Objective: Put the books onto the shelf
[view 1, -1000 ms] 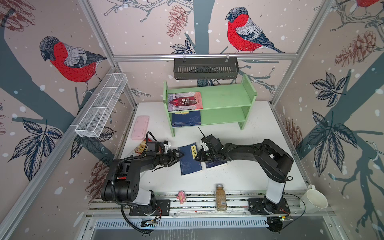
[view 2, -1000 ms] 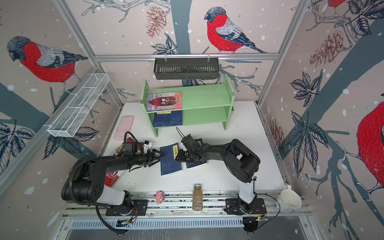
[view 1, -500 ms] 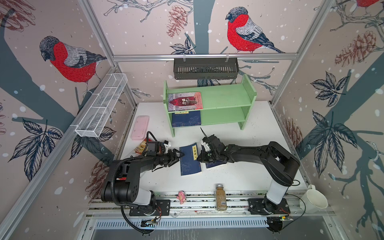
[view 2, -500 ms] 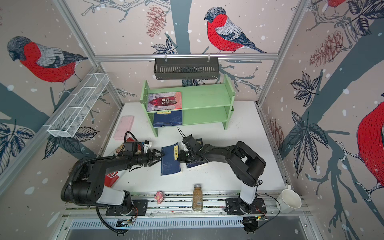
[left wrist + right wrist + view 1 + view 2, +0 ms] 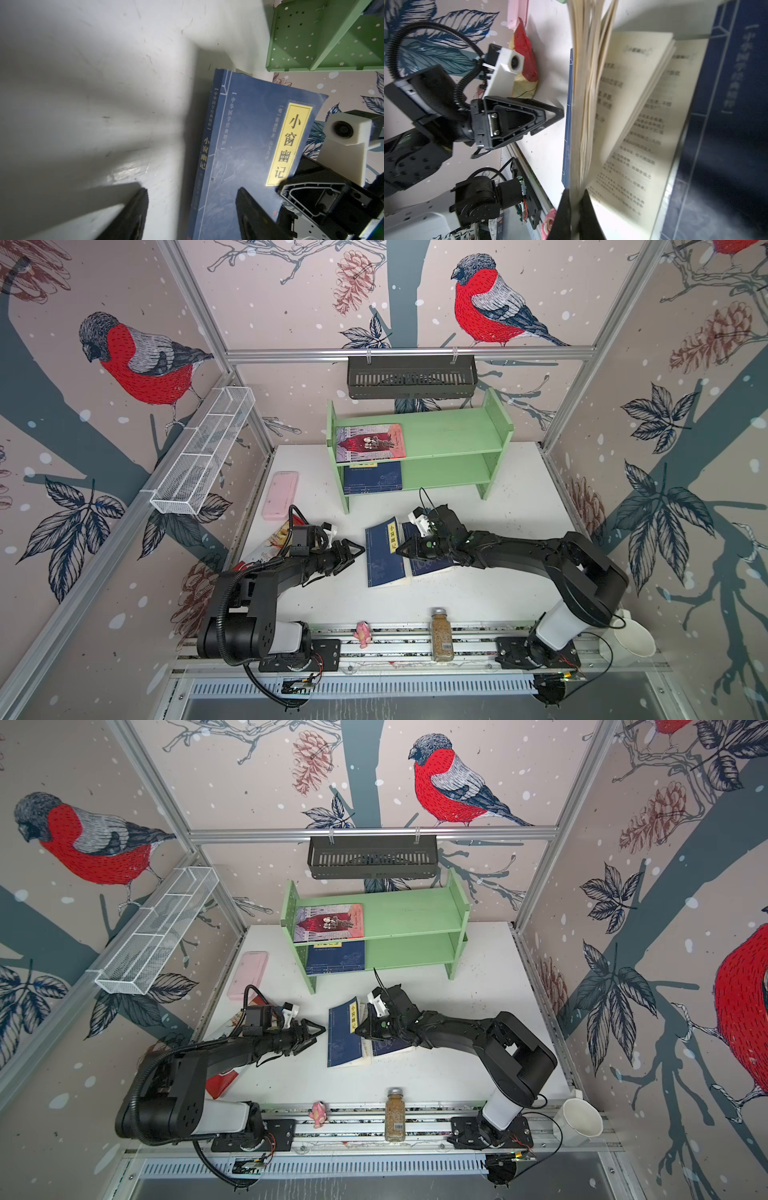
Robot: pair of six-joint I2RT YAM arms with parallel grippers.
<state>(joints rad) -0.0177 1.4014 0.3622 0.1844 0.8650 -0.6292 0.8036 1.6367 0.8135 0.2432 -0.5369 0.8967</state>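
The white table [image 5: 519, 510], filling the middle of both top views, is carrying everything named here. The shelf [image 5: 451, 438] is standing at upper centre, near the back wall. The pink-red book [image 5: 370, 443] is lying flat at the left end of its upper tier, and a shelved navy book [image 5: 372, 477] is lying flat directly beneath it on the lower tier. Two more books are lying at centre frame, below the shelf and apart from it: the open navy book [image 5: 384, 556] and, just beside its right edge, a second navy book [image 5: 428, 569], which my right arm is partly covering. My right gripper [image 5: 576, 192] is pinching the front cover and a sheaf of pages of the open navy book, jaws closed on them, and is holding them raised while the remaining pages are lying flat. My left gripper [image 5: 192, 189] is hovering with jaws spread at that book's left edge, one fingertip [image 5: 247, 199] over the cover and the other over the table; I cannot tell whether it is touching.
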